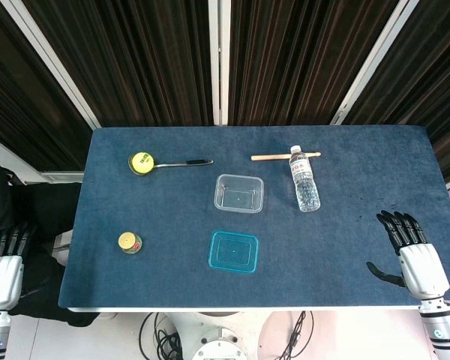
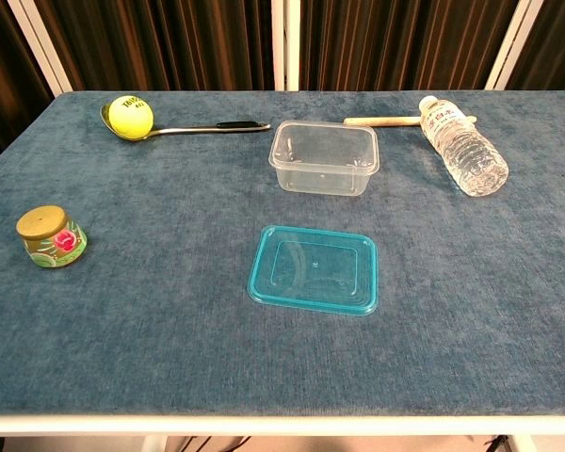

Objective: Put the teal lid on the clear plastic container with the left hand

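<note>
Teal lid (image 2: 314, 269) lies flat on the surface (image 2: 169, 348), just in front of the clear plastic container (image 2: 324, 157). Your left hand (image 1: 3, 266) waits off the edge, fingers straight and empty. Bring it in low and pinch one lid rim, keeping the lid level.

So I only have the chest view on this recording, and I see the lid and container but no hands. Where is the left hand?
Observer: The left hand is off the table's left edge, holding nothing.
Operator: And the right hand?
Observer: The right hand rests over the table's right near corner, fingers spread, empty.
Operator: Is either hand near the teal lid?
Observer: No. The teal lid lies mid-table in front of the clear plastic container, well apart from both hands.
</note>
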Motion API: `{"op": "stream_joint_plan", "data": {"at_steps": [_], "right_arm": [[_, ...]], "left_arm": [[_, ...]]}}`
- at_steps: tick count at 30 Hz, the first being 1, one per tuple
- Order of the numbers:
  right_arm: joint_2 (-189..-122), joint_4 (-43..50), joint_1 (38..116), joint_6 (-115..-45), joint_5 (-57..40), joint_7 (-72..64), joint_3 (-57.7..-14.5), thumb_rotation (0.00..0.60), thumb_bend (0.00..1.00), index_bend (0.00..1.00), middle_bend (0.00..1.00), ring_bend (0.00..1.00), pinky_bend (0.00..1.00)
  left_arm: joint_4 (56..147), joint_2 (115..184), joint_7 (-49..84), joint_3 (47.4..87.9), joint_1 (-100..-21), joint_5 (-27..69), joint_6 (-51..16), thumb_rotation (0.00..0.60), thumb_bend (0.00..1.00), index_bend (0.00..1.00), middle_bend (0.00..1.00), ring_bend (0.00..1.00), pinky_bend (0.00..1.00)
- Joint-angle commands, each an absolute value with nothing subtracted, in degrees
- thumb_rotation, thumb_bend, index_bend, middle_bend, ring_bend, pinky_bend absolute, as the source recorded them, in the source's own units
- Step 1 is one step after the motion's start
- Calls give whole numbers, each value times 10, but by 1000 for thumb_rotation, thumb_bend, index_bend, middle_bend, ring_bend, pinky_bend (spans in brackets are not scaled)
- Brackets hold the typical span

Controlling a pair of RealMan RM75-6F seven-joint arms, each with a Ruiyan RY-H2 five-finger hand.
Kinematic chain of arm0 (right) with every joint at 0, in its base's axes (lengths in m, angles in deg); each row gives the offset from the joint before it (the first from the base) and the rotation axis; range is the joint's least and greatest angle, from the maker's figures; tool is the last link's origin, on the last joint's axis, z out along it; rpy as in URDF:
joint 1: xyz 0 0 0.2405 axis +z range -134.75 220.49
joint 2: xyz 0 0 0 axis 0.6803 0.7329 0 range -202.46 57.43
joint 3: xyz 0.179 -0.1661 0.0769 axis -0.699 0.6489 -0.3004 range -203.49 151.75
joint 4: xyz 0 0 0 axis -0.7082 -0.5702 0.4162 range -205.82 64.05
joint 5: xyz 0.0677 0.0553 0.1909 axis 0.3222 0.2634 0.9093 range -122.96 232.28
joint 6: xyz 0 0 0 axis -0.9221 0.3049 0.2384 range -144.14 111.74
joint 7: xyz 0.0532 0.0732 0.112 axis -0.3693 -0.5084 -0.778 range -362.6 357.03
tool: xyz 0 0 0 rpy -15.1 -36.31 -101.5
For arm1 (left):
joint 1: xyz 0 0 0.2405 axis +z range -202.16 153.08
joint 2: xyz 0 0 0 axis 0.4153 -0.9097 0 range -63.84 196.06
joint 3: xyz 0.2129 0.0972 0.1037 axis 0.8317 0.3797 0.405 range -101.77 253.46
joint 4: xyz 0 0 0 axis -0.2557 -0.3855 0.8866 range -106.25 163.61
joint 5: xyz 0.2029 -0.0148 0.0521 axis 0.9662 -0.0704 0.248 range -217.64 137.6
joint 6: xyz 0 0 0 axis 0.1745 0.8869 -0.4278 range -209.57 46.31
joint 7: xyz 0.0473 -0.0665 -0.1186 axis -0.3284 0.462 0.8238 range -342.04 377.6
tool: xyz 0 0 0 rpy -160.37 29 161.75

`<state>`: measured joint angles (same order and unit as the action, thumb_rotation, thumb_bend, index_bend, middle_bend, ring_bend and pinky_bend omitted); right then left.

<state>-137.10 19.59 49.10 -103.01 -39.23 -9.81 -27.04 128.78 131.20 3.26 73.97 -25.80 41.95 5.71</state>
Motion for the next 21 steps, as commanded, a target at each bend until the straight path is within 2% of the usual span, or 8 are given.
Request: {"op": "stream_joint_plan", "data": {"at_steps": [1, 11, 14, 17, 21], "right_arm": [[-1369, 200, 496, -1021, -390, -93, -272, 600, 129, 0, 62, 0, 30], [-1361, 208, 508, -997, -388, -108, -269, 600, 128, 0, 62, 0, 30], [-1354, 214, 524, -972, -387, -119, -270, 600, 127, 0, 63, 0, 30], [-1342, 233, 562, -919, -385, -119, -280, 600, 118, 0, 67, 0, 31], [-1318, 286, 647, -785, -341, -112, -310, 600, 116, 0, 95, 0, 34]], "left_arm": [[1286, 1317, 26, 737, -256, 413, 61, 600, 0, 97, 36, 0, 0], [1283, 1324, 25, 741, -246, 419, 77, 600, 0, 98, 36, 0, 0], [1282, 1325, 30, 741, -245, 421, 77, 600, 0, 104, 36, 0, 0], [1280, 1326, 33, 741, -247, 424, 74, 600, 0, 106, 36, 0, 0], [1281, 1328, 32, 743, -251, 429, 69, 600, 0, 106, 36, 0, 0]]}}
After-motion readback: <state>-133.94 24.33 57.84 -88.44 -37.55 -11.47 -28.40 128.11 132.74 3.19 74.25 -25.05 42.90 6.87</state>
